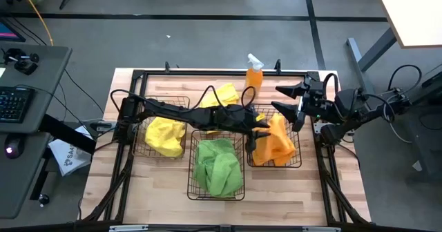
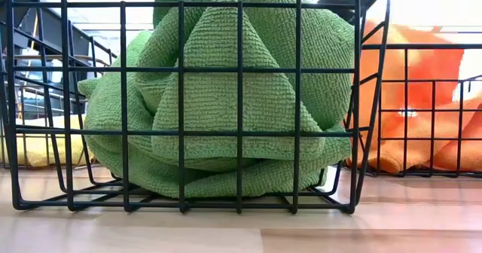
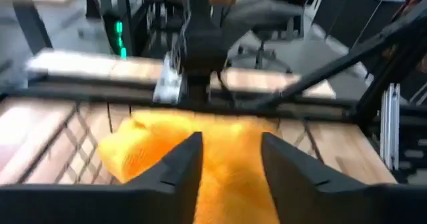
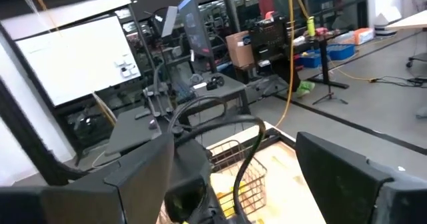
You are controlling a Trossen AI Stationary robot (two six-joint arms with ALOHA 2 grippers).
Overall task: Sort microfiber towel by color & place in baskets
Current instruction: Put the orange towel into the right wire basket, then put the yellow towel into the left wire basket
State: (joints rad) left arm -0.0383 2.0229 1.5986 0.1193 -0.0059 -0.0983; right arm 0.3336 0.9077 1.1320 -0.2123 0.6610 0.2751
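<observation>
Three black wire baskets stand on the wooden table. In the high view the left basket holds a yellow towel, the middle basket a green towel, and the right basket an orange towel. Another yellow towel lies on the table behind the baskets. My left gripper reaches across to the right basket and is slightly open, its fingers standing over the orange towel. My right gripper waits open above the table's right far part. The low view shows the green towel behind mesh. My left gripper comes at the orange towel from the table's left, slanting down, with its slightly open fingers over the bunched cloth; I cannot tell whether they touch it. The towel lies in the right basket.
An orange spray bottle stands at the far edge behind the right basket. A black metal frame runs round the tabletop. In the low view the orange towel and a yellow towel show beside the middle basket. Bare wood lies near the front edge.
</observation>
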